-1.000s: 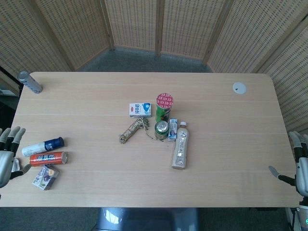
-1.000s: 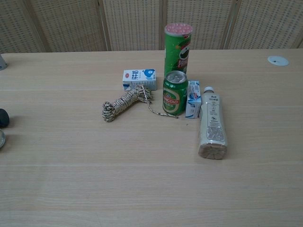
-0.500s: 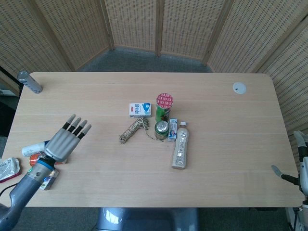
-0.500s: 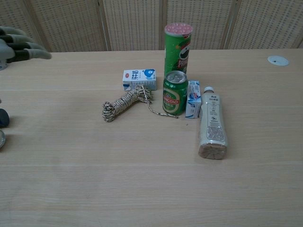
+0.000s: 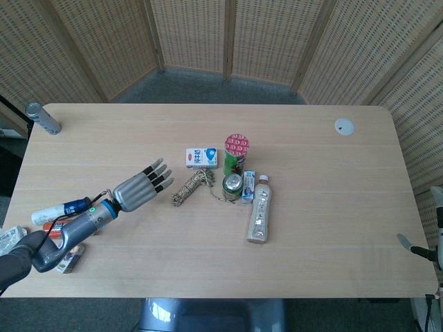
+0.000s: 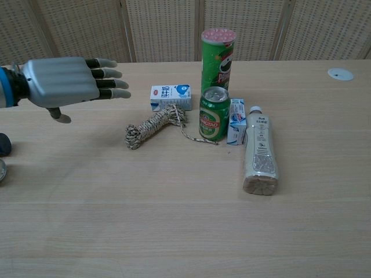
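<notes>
My left hand [image 5: 142,185] [image 6: 69,82] hovers open over the table, turned on its side with the fingers straight. Its fingertips stop just short of a coil of beige rope [image 5: 188,189] [image 6: 152,126] and touch nothing. Past the rope lies a white and blue carton [image 5: 201,158] [image 6: 170,97]. Of my right hand [image 5: 419,247], only an outstretched thumb and a sliver show at the right edge of the head view, off the table, holding nothing.
A green chip tube [image 5: 236,153] [image 6: 217,58], a green can [image 5: 232,187], a small blue carton [image 5: 248,185] and a lying bottle [image 5: 259,218] cluster at centre. A red can [image 5: 59,209] and small box [image 5: 69,257] lie under my left forearm. A grey cylinder [image 5: 43,118] and white disc [image 5: 344,126] sit far back.
My left arm has swung from the table's left edge out over the table toward the rope, the hand staying open. The right hand has slid further out of the head view.
</notes>
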You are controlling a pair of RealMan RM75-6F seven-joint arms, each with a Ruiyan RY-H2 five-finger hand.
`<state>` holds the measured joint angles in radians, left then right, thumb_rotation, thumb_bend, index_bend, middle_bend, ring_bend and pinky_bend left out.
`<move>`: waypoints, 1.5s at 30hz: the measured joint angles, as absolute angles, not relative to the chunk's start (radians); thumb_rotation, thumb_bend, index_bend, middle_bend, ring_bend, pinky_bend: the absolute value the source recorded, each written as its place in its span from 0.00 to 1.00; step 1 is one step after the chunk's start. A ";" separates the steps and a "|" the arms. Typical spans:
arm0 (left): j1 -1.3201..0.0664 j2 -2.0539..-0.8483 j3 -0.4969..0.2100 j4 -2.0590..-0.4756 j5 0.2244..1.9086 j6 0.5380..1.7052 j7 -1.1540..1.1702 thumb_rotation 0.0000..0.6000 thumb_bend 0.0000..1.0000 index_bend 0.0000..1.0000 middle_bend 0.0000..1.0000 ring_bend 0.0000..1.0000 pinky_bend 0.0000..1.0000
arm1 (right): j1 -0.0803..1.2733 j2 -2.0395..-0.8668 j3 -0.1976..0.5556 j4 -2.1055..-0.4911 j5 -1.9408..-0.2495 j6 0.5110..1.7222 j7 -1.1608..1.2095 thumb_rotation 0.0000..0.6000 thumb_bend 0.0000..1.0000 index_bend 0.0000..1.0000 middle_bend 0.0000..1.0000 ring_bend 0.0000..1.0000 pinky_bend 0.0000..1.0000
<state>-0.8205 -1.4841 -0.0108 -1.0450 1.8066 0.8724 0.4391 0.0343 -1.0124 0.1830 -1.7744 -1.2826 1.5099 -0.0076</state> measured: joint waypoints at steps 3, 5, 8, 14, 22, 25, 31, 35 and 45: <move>-0.872 -1.570 0.009 -0.928 1.841 0.870 0.380 1.00 0.00 0.00 0.00 0.00 0.00 | 0.037 -1.014 0.187 -1.770 -1.271 1.504 -0.007 0.95 0.00 0.00 0.00 0.00 0.00; -0.903 -1.614 0.022 -0.873 1.859 0.868 0.357 1.00 0.00 0.00 0.00 0.00 0.00 | 0.039 -1.014 0.190 -1.765 -1.263 1.499 -0.005 0.95 0.00 0.00 0.00 0.00 0.00; -0.941 -1.674 0.037 -0.809 1.874 0.866 0.324 1.00 0.00 0.00 0.00 0.00 0.00 | 0.040 -1.014 0.193 -1.759 -1.252 1.493 0.002 0.95 0.00 0.00 0.00 0.00 0.00; -0.986 -1.742 0.063 -0.737 1.883 0.856 0.305 1.00 0.00 0.00 0.00 0.00 0.00 | 0.039 -1.008 0.200 -1.752 -1.238 1.486 0.021 0.95 0.00 0.00 0.00 0.00 0.00; -1.008 -1.794 0.081 -0.668 1.865 0.834 0.313 1.00 0.00 0.00 0.00 0.00 0.00 | 0.034 -0.998 0.207 -1.748 -1.227 1.485 0.045 0.96 0.00 0.00 0.00 0.00 0.00; -1.013 -1.817 0.083 -0.639 1.855 0.827 0.322 1.00 0.00 0.00 0.00 0.00 0.00 | 0.033 -0.996 0.209 -1.747 -1.225 1.487 0.049 0.95 0.00 0.00 0.00 0.00 0.00; -1.018 -1.863 0.099 -0.587 1.848 0.828 0.351 1.00 0.00 0.07 0.00 0.00 0.00 | 0.031 -0.993 0.211 -1.746 -1.220 1.486 0.055 0.95 0.00 0.00 0.00 0.00 0.00; -1.020 -1.898 0.106 -0.546 1.848 0.845 0.360 1.00 0.00 0.28 0.00 0.00 0.01 | 0.030 -0.991 0.213 -1.744 -1.217 1.485 0.058 0.96 0.00 0.00 0.00 0.00 0.00; -1.009 -1.964 0.141 -0.425 1.859 0.940 0.334 1.00 0.00 0.88 0.70 0.50 0.53 | 0.024 -0.986 0.217 -1.741 -1.211 1.492 0.065 0.95 0.00 0.00 0.00 0.00 0.00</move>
<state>-1.0086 -1.9643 0.1412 -0.4250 1.8593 0.9399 0.3344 0.0241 -0.9863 0.2174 -1.7408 -1.2110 1.4925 0.0652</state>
